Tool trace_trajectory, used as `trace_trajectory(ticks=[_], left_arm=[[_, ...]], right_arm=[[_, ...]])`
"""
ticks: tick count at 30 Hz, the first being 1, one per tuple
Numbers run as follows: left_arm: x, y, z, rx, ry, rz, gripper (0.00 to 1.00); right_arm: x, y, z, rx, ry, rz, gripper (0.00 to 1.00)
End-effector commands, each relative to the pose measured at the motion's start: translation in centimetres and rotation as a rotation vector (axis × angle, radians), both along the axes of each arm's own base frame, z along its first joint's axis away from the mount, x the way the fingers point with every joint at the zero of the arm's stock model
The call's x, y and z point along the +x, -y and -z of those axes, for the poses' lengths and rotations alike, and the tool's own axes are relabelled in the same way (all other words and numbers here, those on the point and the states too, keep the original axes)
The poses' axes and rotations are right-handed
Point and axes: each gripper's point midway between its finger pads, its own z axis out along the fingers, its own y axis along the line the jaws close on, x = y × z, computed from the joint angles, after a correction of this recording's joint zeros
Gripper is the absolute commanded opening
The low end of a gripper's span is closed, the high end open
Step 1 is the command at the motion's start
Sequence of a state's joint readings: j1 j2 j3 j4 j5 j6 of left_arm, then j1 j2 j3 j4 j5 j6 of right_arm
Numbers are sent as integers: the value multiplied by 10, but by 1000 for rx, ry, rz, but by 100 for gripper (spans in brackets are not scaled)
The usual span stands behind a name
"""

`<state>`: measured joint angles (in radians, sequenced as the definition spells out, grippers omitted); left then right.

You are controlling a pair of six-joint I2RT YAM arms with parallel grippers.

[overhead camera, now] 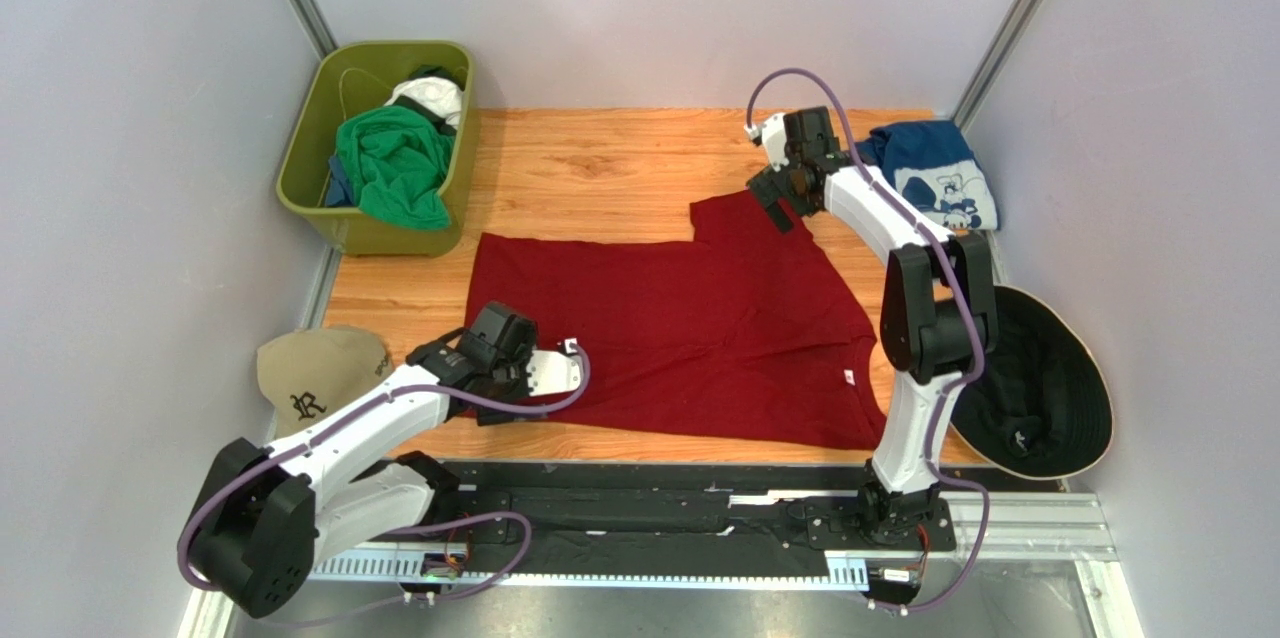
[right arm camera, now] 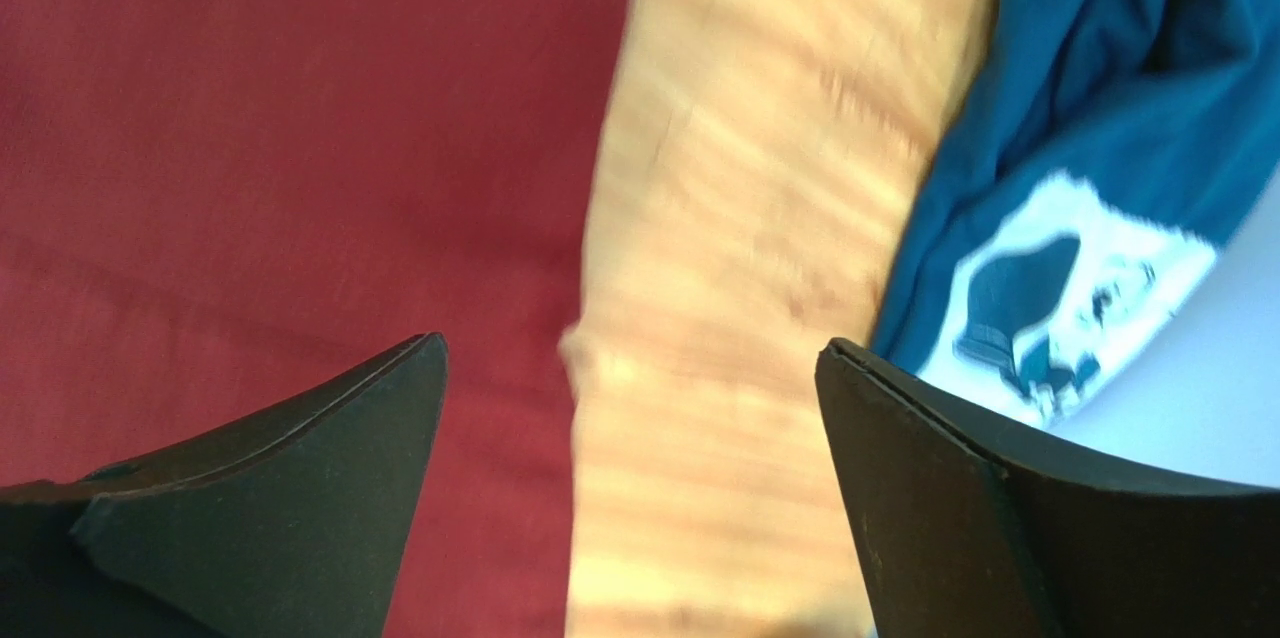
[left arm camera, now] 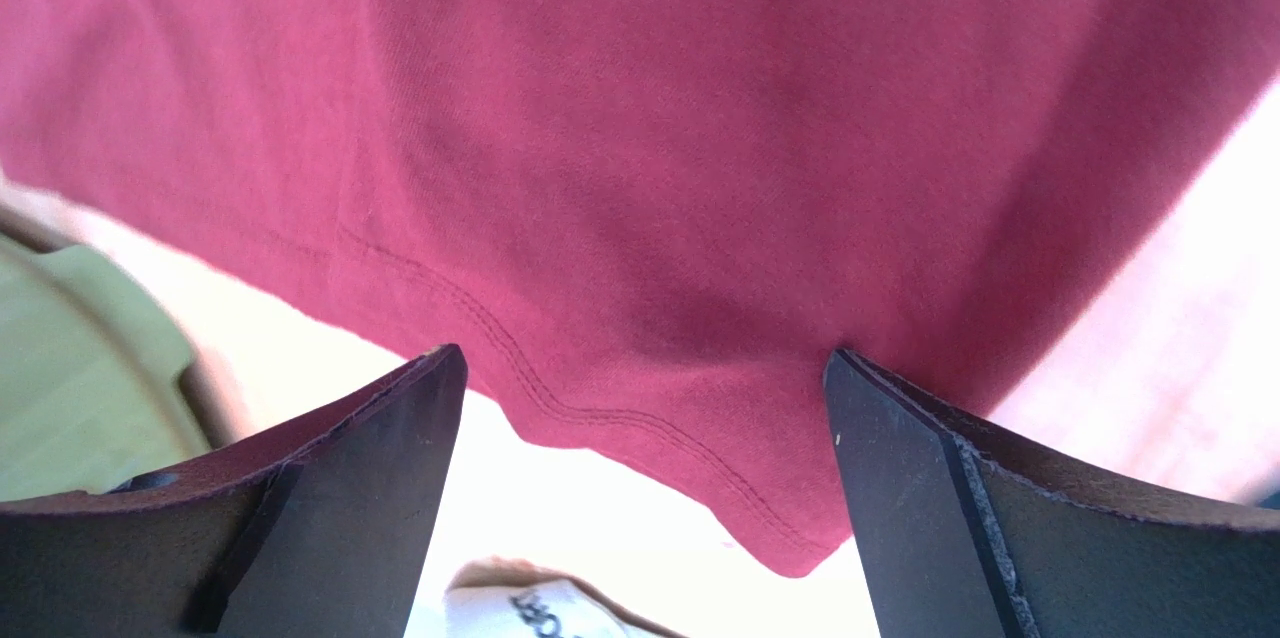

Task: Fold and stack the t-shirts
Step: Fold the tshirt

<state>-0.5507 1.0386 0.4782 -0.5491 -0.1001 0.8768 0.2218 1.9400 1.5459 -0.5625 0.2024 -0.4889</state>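
Observation:
The dark red t-shirt (overhead camera: 676,323) lies spread flat on the wooden table. My left gripper (overhead camera: 561,365) is open at its front left corner. In the left wrist view the hemmed corner (left arm camera: 721,443) sits between the open fingers (left arm camera: 376,473), not gripped. My right gripper (overhead camera: 774,203) is open over the shirt's back right edge. The right wrist view shows the red cloth (right arm camera: 301,143) on the left and bare wood between the fingers (right arm camera: 962,488). The navy-blue t-shirt (overhead camera: 935,173) with white print lies bunched at the back right and also shows in the right wrist view (right arm camera: 1082,143). The green t-shirt (overhead camera: 394,158) is in the bin.
An olive-green bin (overhead camera: 301,158) stands at the back left with other clothes in it. A tan baseball cap (overhead camera: 316,376) lies on the table's left edge. A round black basket stands at the right, beside the right arm.

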Motion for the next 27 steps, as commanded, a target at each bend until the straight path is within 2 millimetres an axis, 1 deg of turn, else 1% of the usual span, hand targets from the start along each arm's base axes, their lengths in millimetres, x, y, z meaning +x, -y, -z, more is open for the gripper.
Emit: trace_trajectory(ticks=[1, 2, 3, 4, 5, 6, 7, 8, 11, 13, 14, 18, 22, 27], left_arm=[[-27, 1, -3, -44, -83, 16, 99], [-21, 6, -14, -71, -49, 17, 99], [-19, 9, -19, -89, -32, 14, 99], [-16, 12, -25, -108, -19, 15, 99], [-11, 15, -35, -131, 16, 14, 99], [-9, 17, -39, -138, 24, 12, 99], [-9, 23, -42, -168, 19, 24, 99], [-5, 26, -48, -178, 26, 22, 99], [1, 31, -52, -185, 27, 22, 99], [6, 31, -55, -178, 46, 23, 99], [8, 32, -54, -172, 46, 26, 99], [14, 33, -55, -165, 55, 26, 99], [17, 34, -53, -152, 54, 37, 99], [18, 34, -49, -147, 46, 41, 99]], right_arm=[[34, -13, -2, 160, 8, 32, 99], [37, -15, 0, 197, -1, 48, 99], [48, -18, 3, 223, -3, 57, 98], [50, -16, 7, 244, -20, 68, 98], [54, -21, 9, 279, -28, 60, 98], [62, -22, 4, 304, -13, 70, 98], [65, -24, 15, 321, -35, 71, 98], [68, -26, 17, 331, -38, 71, 98], [79, -30, 25, 356, -47, 72, 97], [86, -32, 23, 375, -42, 71, 97], [87, -34, 29, 380, -51, 70, 97], [94, -38, 36, 413, -58, 67, 94], [97, -42, 44, 423, -72, 63, 90], [97, -42, 55, 420, -92, 57, 88]])
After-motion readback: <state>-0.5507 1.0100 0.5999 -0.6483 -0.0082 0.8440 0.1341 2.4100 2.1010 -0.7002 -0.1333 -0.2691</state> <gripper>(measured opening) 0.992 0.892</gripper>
